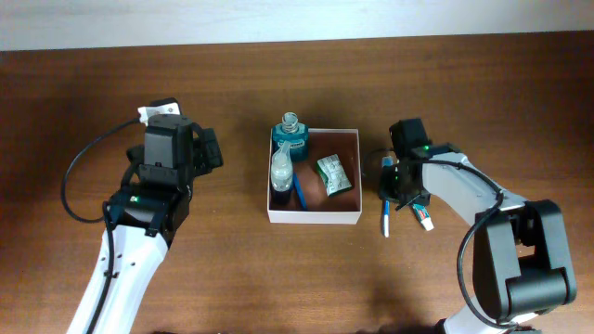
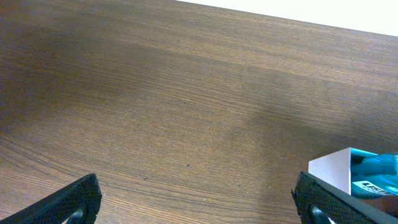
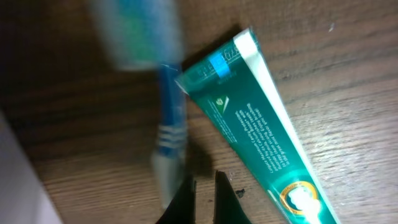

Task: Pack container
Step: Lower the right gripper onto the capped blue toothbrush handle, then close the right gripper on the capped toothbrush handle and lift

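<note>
The container [image 1: 314, 220], a square white-walled box with a reddish-brown inside, sits mid-table. It holds a blue bottle [image 1: 291, 134], a clear bottle [image 1: 281, 169], a blue toothbrush [image 1: 301, 190] and a green packet [image 1: 331, 174]. My left gripper [image 1: 209, 148] is open and empty over bare table left of the box. The left wrist view shows its jaws [image 2: 199, 202] wide apart and the box corner [image 2: 329, 171]. My right gripper [image 1: 399, 190] is to the right of the box. Its jaws [image 3: 204, 186] are nearly closed with nothing between them, just above a blue-white toothbrush [image 3: 168, 124] and a green toothpaste tube [image 3: 261, 124].
The loose toothbrush [image 1: 386, 221] and toothpaste tube [image 1: 422, 217] lie on the wooden table just right of the box. A black cable [image 1: 79, 176] loops beside the left arm. A pale wall edge runs along the far side of the table.
</note>
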Tool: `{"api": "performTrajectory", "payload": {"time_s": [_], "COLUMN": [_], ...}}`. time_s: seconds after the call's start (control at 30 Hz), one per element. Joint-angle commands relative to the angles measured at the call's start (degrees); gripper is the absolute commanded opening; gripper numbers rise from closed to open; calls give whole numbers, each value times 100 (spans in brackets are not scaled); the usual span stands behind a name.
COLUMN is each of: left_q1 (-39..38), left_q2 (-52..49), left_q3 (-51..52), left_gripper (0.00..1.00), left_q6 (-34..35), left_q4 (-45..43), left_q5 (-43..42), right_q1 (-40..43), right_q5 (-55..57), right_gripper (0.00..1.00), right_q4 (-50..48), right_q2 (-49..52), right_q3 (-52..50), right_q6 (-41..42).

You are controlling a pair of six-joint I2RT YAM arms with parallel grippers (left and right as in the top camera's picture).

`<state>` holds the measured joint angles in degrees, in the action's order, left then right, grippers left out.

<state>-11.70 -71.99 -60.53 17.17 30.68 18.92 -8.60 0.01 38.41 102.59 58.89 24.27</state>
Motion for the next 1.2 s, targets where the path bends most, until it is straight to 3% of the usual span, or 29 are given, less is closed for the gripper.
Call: {"api": "performTrajectory", "payload": {"time_s": [0.0,0.17,0.47,0.87,1.17], "left_q1": [15,13,13,13,13], "left_q2": [44,44,44,44,44], "left_q3": [-24,-24,-24,-24,-24], "left_gripper": [99,99,99,99,99], "left_q6": [-7,-7,-7,-7,-7], "left_q4": [2,2,2,2,4], "left_q5": [37,39,39,39,39], "right_q1": [37,37,37,44,37], "right_q5": [66,68,42,24,-284], "right_gripper": [15,23,23,23,24], "right_q4": [-177,-337,-323,1502,1604], "right_q2": [-96,-96,-98,-142,-129], "right_q3": [-221,-363,-350,1226,1340], "right_q6": [24,26,20,-452,-378]}}
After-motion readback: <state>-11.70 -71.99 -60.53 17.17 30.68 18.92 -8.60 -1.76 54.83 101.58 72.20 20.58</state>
